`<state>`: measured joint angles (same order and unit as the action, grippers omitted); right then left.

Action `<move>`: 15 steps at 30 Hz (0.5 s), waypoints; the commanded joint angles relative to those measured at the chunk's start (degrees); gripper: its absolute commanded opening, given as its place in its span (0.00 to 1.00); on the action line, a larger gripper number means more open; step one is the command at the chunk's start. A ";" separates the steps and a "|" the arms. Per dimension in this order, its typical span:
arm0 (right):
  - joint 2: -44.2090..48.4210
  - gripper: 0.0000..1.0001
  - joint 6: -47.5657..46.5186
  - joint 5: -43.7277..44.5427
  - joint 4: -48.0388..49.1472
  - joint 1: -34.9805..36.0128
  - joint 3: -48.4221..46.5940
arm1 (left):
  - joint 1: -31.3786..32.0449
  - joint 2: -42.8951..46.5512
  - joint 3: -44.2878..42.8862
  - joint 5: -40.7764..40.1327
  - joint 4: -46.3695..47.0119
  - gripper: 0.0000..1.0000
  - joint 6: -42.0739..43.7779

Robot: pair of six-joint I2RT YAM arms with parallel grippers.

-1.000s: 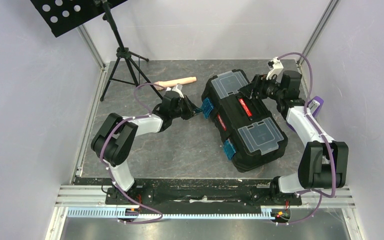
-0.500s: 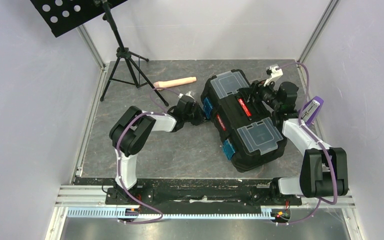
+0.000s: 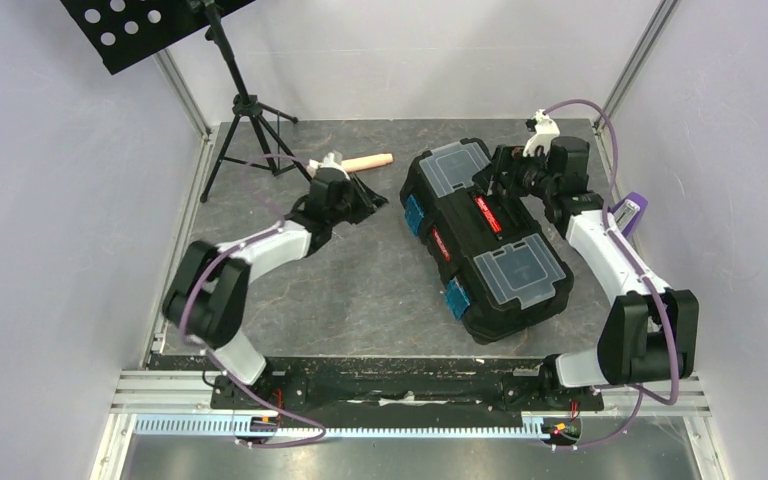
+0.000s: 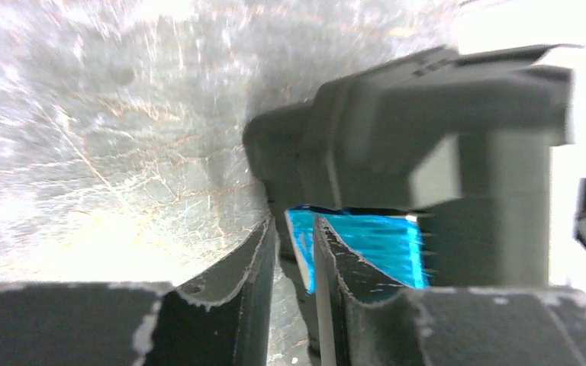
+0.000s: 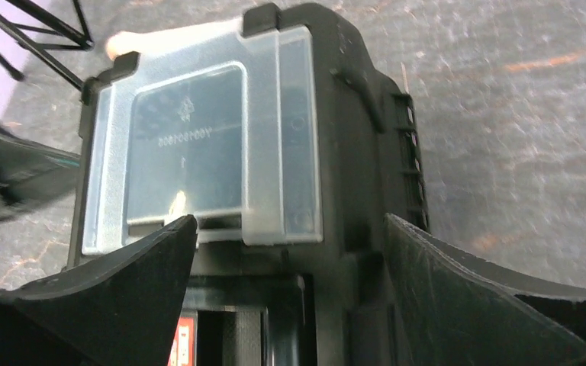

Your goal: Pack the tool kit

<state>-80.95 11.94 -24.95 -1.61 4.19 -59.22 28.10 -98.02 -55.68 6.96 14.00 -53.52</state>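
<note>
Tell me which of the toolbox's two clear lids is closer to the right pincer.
The far lid, at the toolbox's back end: the right pincer hangs just beside it, the near lid well away.

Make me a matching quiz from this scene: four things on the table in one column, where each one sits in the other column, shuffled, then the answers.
1 toolbox
2 beige handle
3 purple object
4 tripod

A far left corner
B right edge of the table
C far side, left of the toolbox
D centre-right, lying diagonally

Pairs: 1-D, 2-C, 3-B, 4-A
</note>
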 commanded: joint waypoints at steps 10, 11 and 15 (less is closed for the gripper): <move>31.26 0.98 -9.29 29.96 -17.00 -2.47 -3.39 | -1.73 40.33 -5.72 -25.53 -27.80 0.78 29.14; 34.36 0.98 -10.08 32.28 -16.67 -2.51 -2.43 | -1.77 43.62 -6.68 -26.77 -29.08 0.81 30.73; 44.91 0.98 -13.24 39.99 -16.20 -1.69 2.06 | -1.74 54.79 -8.64 -30.21 -32.26 0.89 37.35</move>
<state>-43.24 3.49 3.29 -17.45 1.67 -60.90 26.44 -52.73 -60.73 -15.53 -12.05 -28.16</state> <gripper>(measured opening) 0.979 0.863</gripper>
